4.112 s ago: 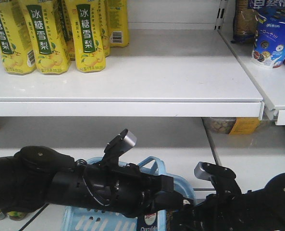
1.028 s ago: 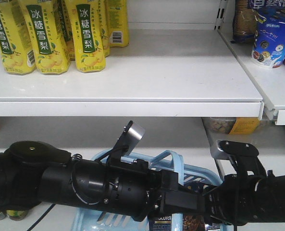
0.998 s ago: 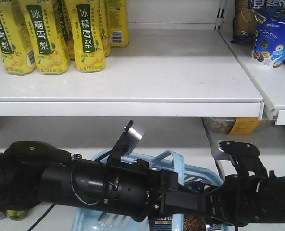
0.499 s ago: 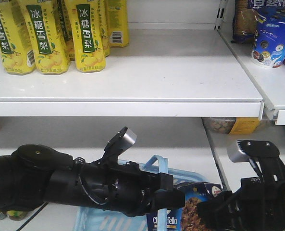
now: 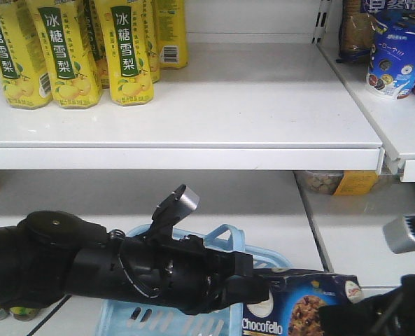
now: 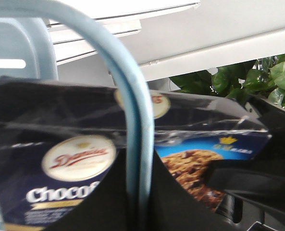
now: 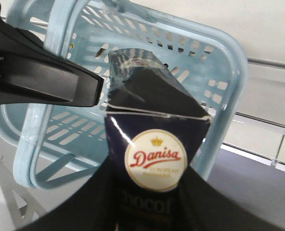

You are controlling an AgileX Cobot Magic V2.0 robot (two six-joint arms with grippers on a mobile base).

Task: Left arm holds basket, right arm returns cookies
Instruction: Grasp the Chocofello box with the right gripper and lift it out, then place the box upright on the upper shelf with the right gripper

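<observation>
Well, my left gripper [image 6: 140,192] is closed on the basket's [image 5: 158,318] light blue handle [image 6: 132,110]. The handle runs up between my two black fingers [image 6: 99,202]. My left arm [image 5: 123,269] lies across the front of the basket, low down under the white shelf [image 5: 214,126]. Its silver tip [image 5: 186,201] points up.

My right gripper [image 7: 149,207] is closed on the cookie box [image 5: 298,308]. I pinch it at one end, with dark fingers [image 7: 84,207] on both sides of it. The box is dark blue with a round red and white logo and a cookie picture. From the front it lies on its side, just right of the handle and next to the end of my left arm. In my right wrist view its far end points over the open top of the basket. I cannot tell if it touches the rim. My right arm [image 5: 396,311] is at the bottom right corner.

Yellow drink cartons [image 5: 67,52] stand on the shelf at the left, and a blue tub [image 5: 396,59] stands at the right. A green plant [image 6: 272,77] shows behind the box in my left wrist view
</observation>
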